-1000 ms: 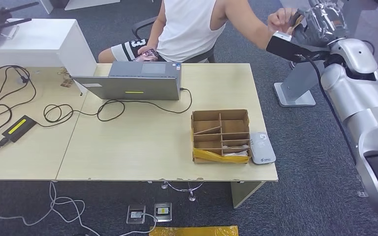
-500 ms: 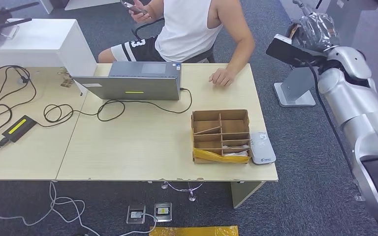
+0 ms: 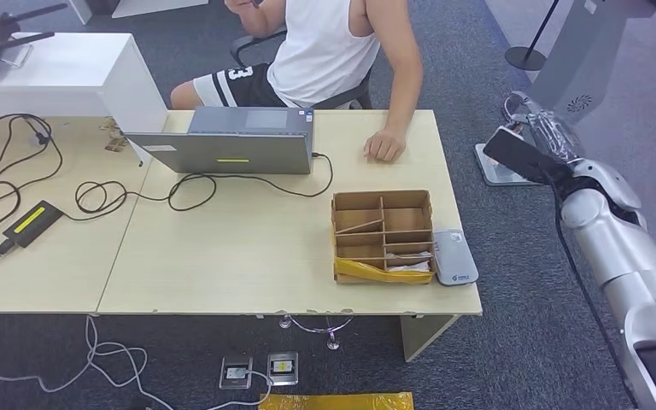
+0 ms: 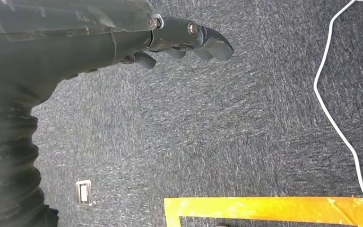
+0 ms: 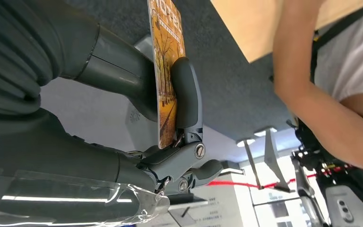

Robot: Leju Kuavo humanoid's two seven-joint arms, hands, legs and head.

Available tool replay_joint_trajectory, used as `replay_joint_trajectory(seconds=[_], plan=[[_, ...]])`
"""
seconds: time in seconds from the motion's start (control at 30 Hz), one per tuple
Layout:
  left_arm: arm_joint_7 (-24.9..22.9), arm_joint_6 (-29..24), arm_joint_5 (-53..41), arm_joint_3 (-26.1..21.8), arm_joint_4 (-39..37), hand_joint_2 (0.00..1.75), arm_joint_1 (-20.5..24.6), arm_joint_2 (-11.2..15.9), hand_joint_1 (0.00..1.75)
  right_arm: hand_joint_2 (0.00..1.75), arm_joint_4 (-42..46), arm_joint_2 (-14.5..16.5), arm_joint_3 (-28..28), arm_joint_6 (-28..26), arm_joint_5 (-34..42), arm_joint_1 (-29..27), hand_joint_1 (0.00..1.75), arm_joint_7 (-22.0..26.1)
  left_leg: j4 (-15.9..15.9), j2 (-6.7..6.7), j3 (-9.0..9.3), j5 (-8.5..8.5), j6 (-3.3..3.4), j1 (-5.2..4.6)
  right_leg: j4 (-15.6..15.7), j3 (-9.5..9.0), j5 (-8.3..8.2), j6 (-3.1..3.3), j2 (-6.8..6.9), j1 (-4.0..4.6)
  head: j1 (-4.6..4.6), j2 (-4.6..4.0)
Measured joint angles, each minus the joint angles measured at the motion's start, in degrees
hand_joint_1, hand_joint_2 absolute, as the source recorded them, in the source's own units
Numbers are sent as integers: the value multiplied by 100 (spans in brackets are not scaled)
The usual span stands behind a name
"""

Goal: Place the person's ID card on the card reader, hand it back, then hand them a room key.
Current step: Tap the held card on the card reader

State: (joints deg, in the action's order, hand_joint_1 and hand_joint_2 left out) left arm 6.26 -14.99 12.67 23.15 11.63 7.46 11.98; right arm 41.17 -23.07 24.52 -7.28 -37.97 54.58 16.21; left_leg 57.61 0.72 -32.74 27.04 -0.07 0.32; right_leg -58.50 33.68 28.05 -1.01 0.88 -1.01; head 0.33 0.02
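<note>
The right hand (image 5: 170,118) pinches a card (image 5: 168,71) between thumb and a finger; the card's face shows an orange tree scene with lettering cut off by the frame's top edge. In the head view that hand (image 3: 540,128) sits at the right, off the desk's (image 3: 248,256) right edge over carpet, and the card there shows as a dark rectangle to the left of the wrapped fingers. The left hand (image 4: 184,42) holds nothing, its fingers loosely curled above grey carpet.

The card reader (image 3: 455,256) lies at the desk's lower right corner, touching the right side of a divided cardboard box (image 3: 383,235); what lies in its front compartments is hard to make out. A person's hand (image 3: 384,145) rests flat on the desk's far edge, above the box, with bare desk between them.
</note>
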Motion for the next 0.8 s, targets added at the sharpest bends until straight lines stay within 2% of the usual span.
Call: replay_joint_trajectory(seconds=[0.17, 0.33, 0.6, 0.8], plan=[[-2, -7, 35, 0, 0, 175, -6, -4, 0, 175, 574, -174, -174, 144, -69, -743, 175, -215, -1, -1, -1, 3, -4, 6, 0, -1, 0, 0, 0, 6, 1, 0], [-13, -46, 65, 0, 0, 175, -6, -22, 0, 175, 1075, -180, -210, 205, -201, -1424, 175, -399, -2, -4, -1, 3, -6, 7, 0, -1, 0, 0, 0, 6, 0, 0], [-25, -56, 57, 2, 0, 175, -5, -48, 0, 175, 1543, -93, -211, 191, -343, -2072, 175, -547, -2, -4, -3, 3, -6, 7, 0, -2, 1, 0, 0, 7, 1, 0], [-25, -55, 38, 3, 1, 175, -4, -48, 0, 175, 1696, 1, -198, 109, -422, -2331, 175, -598, -2, -4, -2, 3, -6, 7, 0, -1, 1, 0, -1, 7, 1, 0]])
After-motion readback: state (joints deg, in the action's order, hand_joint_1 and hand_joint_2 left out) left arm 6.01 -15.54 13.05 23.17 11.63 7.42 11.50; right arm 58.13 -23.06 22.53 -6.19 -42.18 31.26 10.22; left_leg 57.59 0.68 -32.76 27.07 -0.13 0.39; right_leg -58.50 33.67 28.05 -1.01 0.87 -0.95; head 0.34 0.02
